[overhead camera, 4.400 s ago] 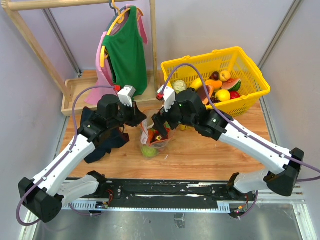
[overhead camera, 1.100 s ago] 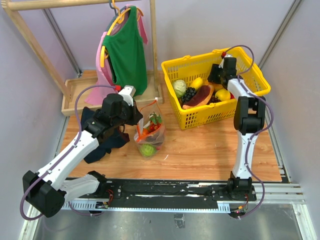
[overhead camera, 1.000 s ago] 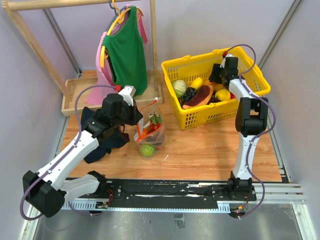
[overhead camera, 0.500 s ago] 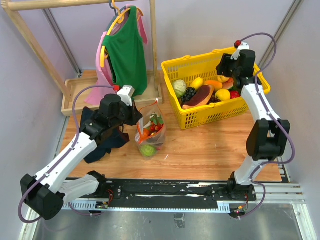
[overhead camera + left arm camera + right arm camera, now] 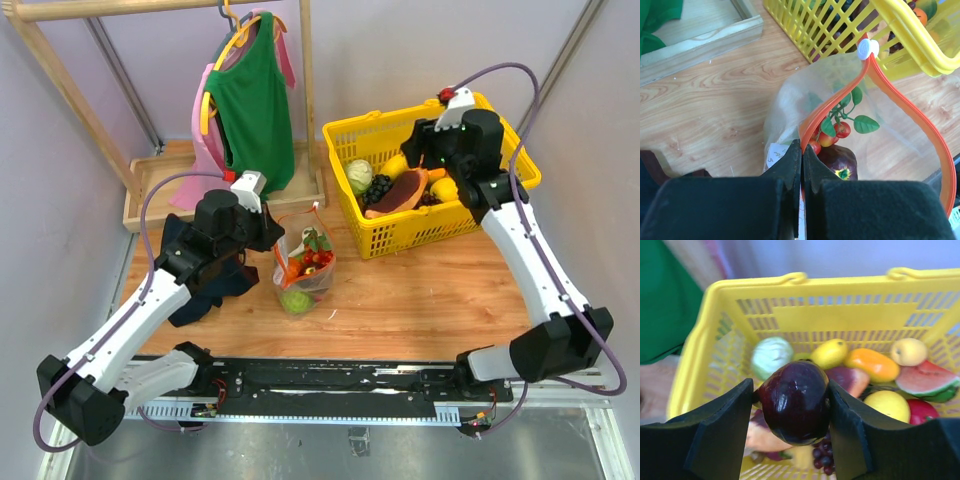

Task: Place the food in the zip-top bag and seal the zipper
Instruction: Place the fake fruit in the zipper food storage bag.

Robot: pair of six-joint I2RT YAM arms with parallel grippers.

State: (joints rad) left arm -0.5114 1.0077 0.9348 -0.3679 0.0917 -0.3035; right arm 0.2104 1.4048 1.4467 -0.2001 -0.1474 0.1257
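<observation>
The clear zip-top bag stands open on the table left of the basket, holding cherry tomatoes, a dark purple piece and a green piece. Its orange-red zipper curves open, with a white slider. My left gripper is shut on the zipper strip at the bag's near edge and holds the mouth up. My right gripper is shut on a dark purple toy fruit and holds it above the yellow basket. In the top view the right gripper hangs over the basket's middle.
The yellow basket at the back right holds several toy foods: a pale green cabbage, a lemon, an orange piece, a watermelon slice and grapes. A wooden clothes rack with a green top stands at back left. Dark cloth lies under the left arm.
My right gripper has lifted out of the basket with the dark purple fruit and swung left over the basket. My left gripper still holds the bag.
</observation>
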